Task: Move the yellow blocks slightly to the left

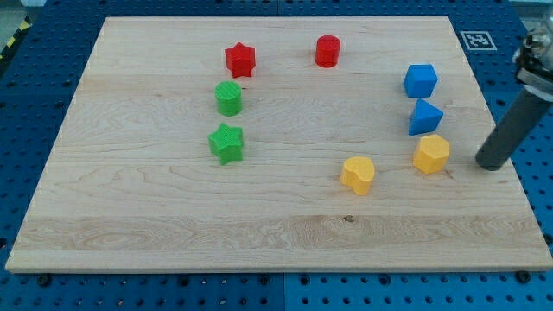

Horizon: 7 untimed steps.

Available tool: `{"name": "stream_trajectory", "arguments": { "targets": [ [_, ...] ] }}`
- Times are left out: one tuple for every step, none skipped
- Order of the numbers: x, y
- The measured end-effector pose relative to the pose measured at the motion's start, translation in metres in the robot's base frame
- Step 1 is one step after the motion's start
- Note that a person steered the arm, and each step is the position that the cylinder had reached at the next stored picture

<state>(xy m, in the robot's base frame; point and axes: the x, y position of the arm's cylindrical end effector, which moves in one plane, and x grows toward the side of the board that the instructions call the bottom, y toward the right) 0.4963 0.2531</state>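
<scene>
Two yellow blocks lie at the view's right, low on the board. The yellow hexagon (431,155) is the one further right. The yellow heart-like block (357,174) is to its left and a little lower. My tip (491,165) rests on the board near its right edge, right of the yellow hexagon with a gap between them. The dark rod rises from it to the upper right.
A blue triangle-like block (424,117) sits just above the yellow hexagon, and a blue cube (420,80) above that. A red cylinder (327,51) and a red star (240,60) are near the top. A green cylinder (229,98) and a green star (226,142) stand left of centre.
</scene>
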Motion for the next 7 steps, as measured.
{"name": "stream_trajectory", "arguments": {
  "targets": [
    [-0.001,-0.022],
    [-0.003,-0.033],
    [-0.007,-0.041],
    [-0.012,-0.046],
    [-0.012,-0.046],
    [-0.012,-0.03],
    [-0.001,0.028]
  ]
}}
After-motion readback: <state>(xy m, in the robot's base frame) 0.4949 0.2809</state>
